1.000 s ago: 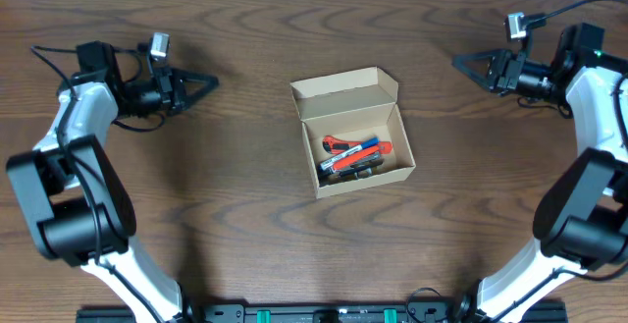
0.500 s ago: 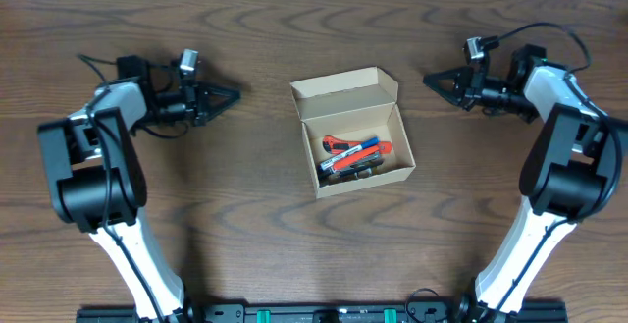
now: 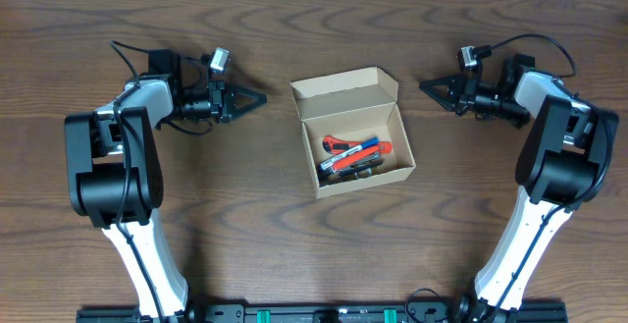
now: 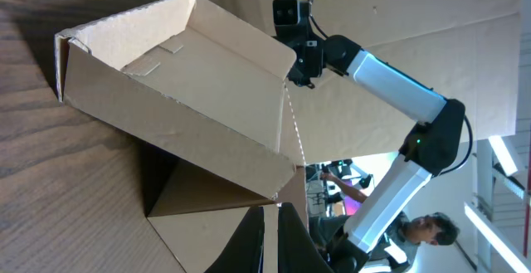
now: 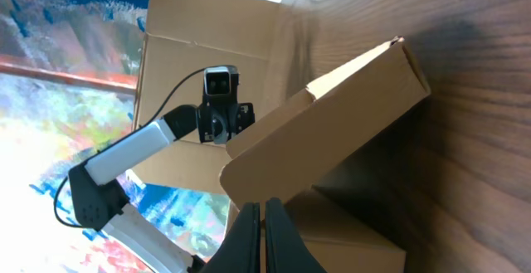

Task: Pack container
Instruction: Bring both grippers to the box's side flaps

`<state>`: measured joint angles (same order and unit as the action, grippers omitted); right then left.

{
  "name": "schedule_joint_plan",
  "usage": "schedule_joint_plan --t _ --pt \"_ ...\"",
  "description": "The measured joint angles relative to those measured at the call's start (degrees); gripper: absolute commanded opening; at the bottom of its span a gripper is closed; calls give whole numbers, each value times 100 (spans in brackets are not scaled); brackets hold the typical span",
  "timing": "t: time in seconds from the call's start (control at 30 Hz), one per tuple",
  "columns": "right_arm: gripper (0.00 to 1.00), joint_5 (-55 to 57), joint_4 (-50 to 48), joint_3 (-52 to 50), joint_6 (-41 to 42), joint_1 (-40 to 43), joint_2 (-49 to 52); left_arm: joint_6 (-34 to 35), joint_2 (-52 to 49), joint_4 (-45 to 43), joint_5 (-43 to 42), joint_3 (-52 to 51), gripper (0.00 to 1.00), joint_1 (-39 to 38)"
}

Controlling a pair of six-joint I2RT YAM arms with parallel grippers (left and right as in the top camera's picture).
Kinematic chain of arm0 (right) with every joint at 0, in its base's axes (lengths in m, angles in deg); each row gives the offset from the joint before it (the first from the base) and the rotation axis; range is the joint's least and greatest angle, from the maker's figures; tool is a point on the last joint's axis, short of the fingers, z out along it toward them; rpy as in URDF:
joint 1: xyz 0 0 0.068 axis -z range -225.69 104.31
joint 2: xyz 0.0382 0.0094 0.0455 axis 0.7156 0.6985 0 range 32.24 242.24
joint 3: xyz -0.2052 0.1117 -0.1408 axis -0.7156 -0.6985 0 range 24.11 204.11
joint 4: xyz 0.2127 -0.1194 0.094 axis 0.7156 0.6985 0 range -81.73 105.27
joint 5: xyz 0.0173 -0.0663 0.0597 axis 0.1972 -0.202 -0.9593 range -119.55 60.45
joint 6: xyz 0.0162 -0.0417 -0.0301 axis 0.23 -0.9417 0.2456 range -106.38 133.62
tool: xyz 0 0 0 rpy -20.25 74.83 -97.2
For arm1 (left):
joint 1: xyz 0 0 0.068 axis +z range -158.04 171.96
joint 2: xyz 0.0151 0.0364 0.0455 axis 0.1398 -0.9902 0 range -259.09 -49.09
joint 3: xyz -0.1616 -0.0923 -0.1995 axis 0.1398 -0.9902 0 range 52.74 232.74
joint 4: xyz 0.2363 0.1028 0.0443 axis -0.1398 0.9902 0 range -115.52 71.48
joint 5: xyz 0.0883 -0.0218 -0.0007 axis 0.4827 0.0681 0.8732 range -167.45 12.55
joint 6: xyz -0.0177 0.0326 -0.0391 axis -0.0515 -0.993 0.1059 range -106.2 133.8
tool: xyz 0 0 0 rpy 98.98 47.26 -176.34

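Mid-bench: container (image 3: 355, 132), long axis running from left edge toward right edge, flap standing open on the far side. Flanked by left fingers (image 3: 262, 97) and right fingers (image 3: 423, 84), both pressed together, tips aimed inward at the flap, about equally near.

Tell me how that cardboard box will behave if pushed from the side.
The cardboard box probably slides easily: it looks thin-walled and holds only a box cutter, a marker and other small tools. Its open lid flap likely folds at the hinge rather than resisting. Thin walls may dent if pinched.
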<state>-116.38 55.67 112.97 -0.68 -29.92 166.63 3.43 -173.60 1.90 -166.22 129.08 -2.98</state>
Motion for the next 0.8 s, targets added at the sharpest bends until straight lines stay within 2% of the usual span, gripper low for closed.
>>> schedule_joint_plan --t 0.43,0.8 --pt "1 -20 -275 0 24 0 26 179 -74 -92 61 0 6 -101" --pt "1 -15 -337 0 52 0 26 332 -1005 -214 42 0 6 -573"
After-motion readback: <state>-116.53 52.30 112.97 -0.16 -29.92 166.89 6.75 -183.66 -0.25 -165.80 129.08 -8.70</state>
